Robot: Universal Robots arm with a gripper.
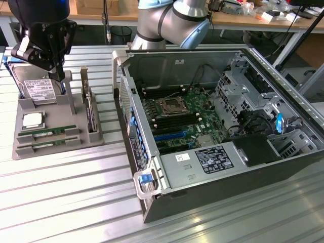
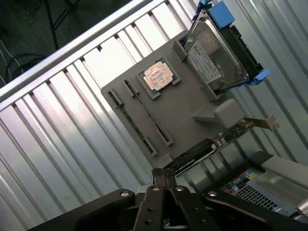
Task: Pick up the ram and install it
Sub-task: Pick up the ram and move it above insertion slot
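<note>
Two green ram sticks (image 1: 48, 132) (image 1: 49, 143) lie edge-up in slots at the front of a grey holder (image 1: 30, 153) on the exterior view's left. In the wrist view the ram sticks (image 2: 131, 117) (image 2: 147, 113) show as thin lines across the holder (image 2: 185, 113). My gripper (image 1: 59, 76) hangs above the holder's back, over the hard drive, well clear of the ram. Its fingers (image 2: 163, 175) are pressed together with nothing between them.
The holder also carries a hard drive (image 1: 38, 87), a square silver processor (image 1: 33, 120) and an upright expansion card (image 1: 90, 109). An open computer case (image 1: 152, 202) lies on the exterior view's right, its motherboard (image 1: 177, 114) with dark memory slots exposed. The table is ribbed metal.
</note>
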